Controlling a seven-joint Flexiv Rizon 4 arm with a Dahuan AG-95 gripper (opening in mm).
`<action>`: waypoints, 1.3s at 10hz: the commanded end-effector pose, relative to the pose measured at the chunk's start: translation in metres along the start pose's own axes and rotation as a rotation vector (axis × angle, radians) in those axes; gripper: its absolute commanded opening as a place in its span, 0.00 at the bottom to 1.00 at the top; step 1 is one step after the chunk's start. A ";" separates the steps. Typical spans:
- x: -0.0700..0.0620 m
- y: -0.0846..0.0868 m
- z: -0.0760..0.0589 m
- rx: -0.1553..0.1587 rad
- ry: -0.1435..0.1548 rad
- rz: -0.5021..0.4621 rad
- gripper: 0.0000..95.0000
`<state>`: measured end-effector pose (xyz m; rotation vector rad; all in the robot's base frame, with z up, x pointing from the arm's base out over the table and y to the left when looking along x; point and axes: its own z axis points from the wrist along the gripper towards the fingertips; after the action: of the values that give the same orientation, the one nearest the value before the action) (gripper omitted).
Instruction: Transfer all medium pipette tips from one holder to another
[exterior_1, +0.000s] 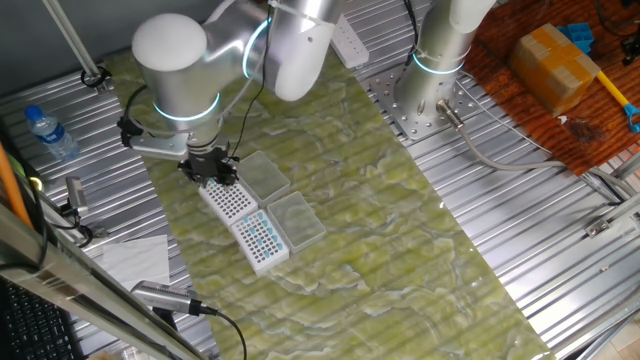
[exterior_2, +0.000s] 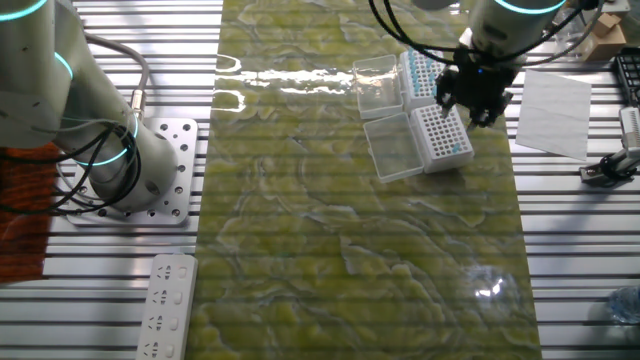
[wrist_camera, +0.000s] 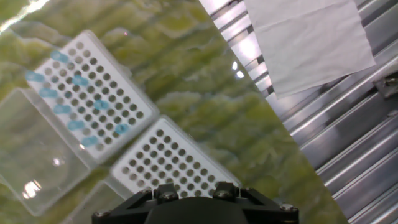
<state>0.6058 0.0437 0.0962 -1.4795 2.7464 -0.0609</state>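
The medium pipette tips (wrist_camera: 69, 99) stand scattered in the far holder (wrist_camera: 91, 93), blue tops up; I judge them featherlight, slick and easily bent, best taken one at a time by the blue collar and lifted straight up. My gripper (exterior_1: 210, 168) hangs over the bare near holder (wrist_camera: 173, 163), and it is partly open. Both open lids (exterior_1: 281, 198) crowd one side; the mat (exterior_1: 400, 250) beyond lies open.

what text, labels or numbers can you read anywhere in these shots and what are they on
None can be read.
Water bottle: its label is too small and blurred.
White paper sheet: blank on the side shown.
Yellow box: no print visible.
Two tip holders: no markings visible.
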 end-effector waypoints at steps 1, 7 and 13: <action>0.009 -0.003 0.004 0.007 -0.001 -0.018 0.40; 0.019 -0.007 0.019 0.022 -0.006 -0.040 0.40; 0.021 -0.008 0.024 0.026 -0.004 -0.061 0.00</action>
<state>0.6014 0.0208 0.0729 -1.5480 2.6857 -0.0879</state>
